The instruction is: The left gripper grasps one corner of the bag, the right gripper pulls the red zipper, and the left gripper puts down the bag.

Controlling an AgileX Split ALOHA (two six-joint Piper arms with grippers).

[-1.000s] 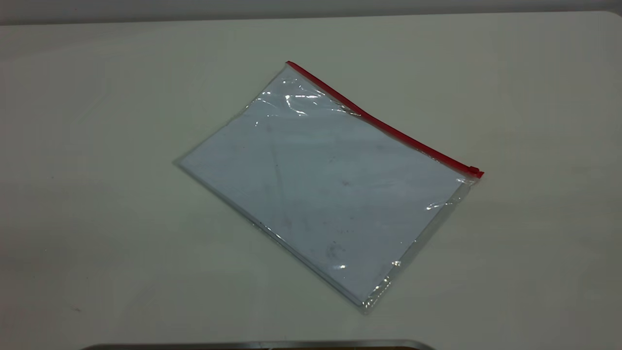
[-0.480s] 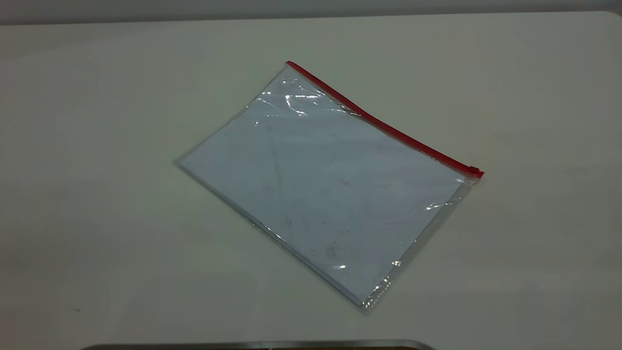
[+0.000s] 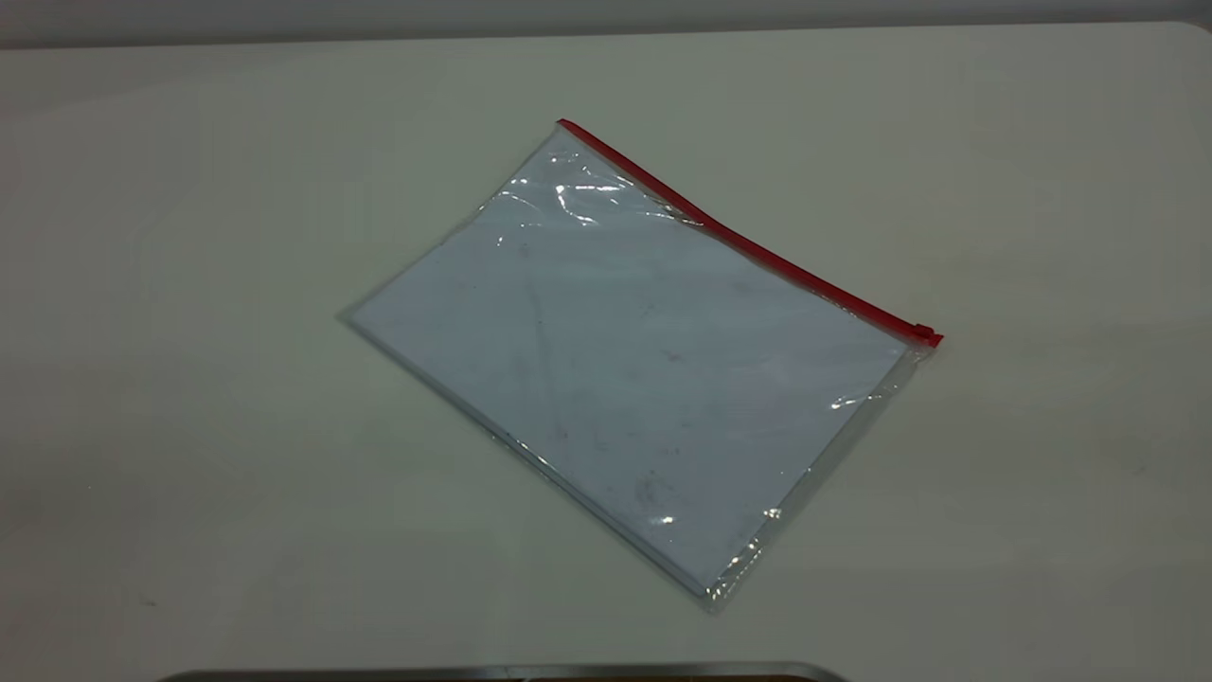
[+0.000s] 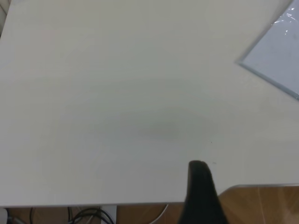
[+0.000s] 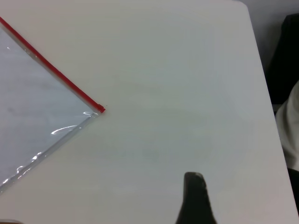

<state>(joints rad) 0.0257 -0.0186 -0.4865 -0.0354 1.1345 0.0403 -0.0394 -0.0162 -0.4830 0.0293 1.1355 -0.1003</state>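
Big off-white table with a clear plastic zip bag holding white paper lying flat around its middle, nothing holding it. Thin red zipper strip runs along the bag's far edge, and the little red slider sits at the strip's right end. Both grippers are well away from the bag; only one dark finger of each shows, so can't tell how wide they are. Could be pre-grab or already put down, honestly.
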